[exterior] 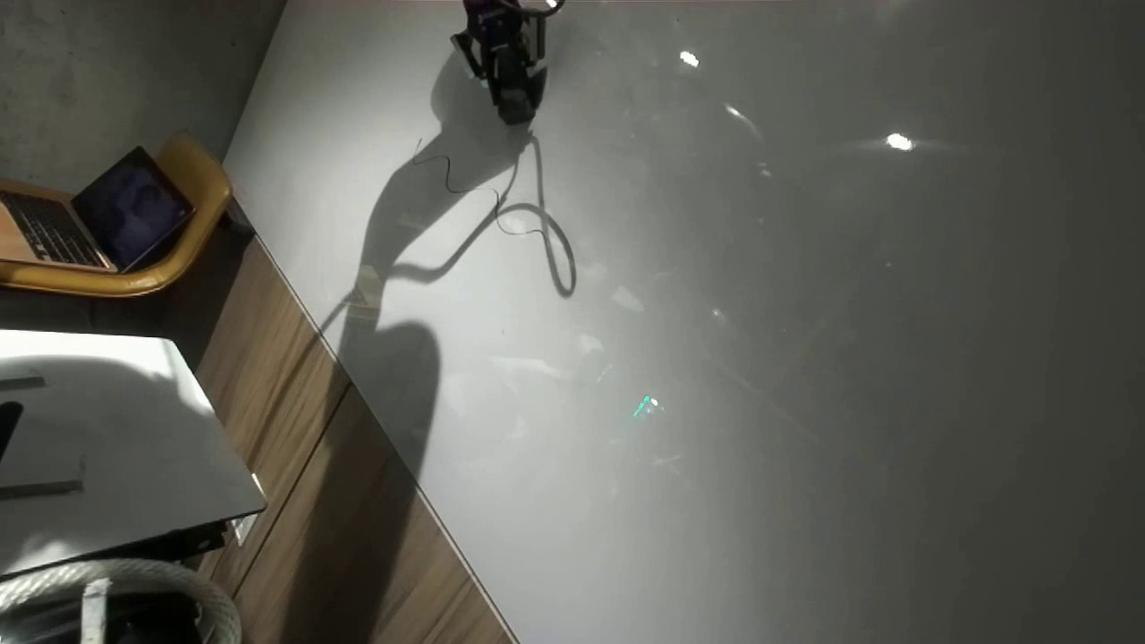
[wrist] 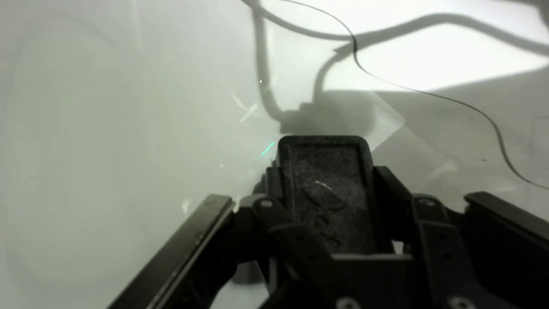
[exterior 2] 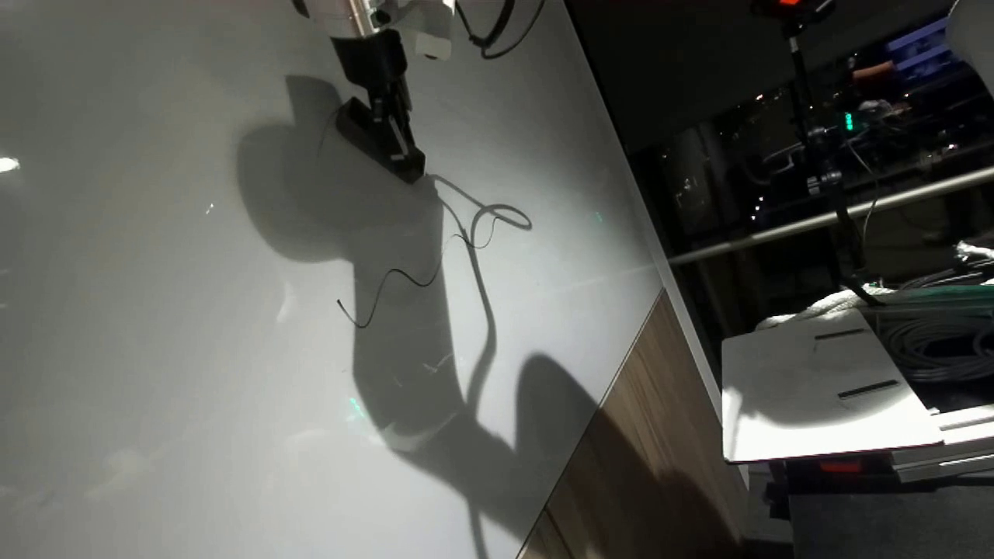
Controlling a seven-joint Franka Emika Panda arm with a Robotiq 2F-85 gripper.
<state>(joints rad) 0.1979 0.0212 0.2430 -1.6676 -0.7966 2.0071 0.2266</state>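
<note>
My gripper [wrist: 329,183] is shut on a dark, rounded rectangular block [wrist: 328,171], with one finger pressed to each long side. The block resembles a whiteboard eraser, and its top has faint raised marks. In both exterior views the gripper [exterior: 505,64] reaches down from the top edge, the block [exterior 2: 402,164] tilted with its lower end close to the glossy white surface [exterior 2: 194,373]. Whether it touches that surface I cannot tell. A thin dark wavy line [exterior 2: 396,270] runs across the surface near the block; whether drawn or a loose thread is unclear. It also crosses the wrist view's upper right.
Arm and cable shadows fall over the white surface. Wood panelling [exterior: 277,358] borders it. Beyond are a yellow chair [exterior: 210,179] with an open laptop [exterior: 134,210], a white panel [exterior 2: 823,396], a rope-rimmed basket [exterior: 224,608] and a dark stand [exterior 2: 823,155].
</note>
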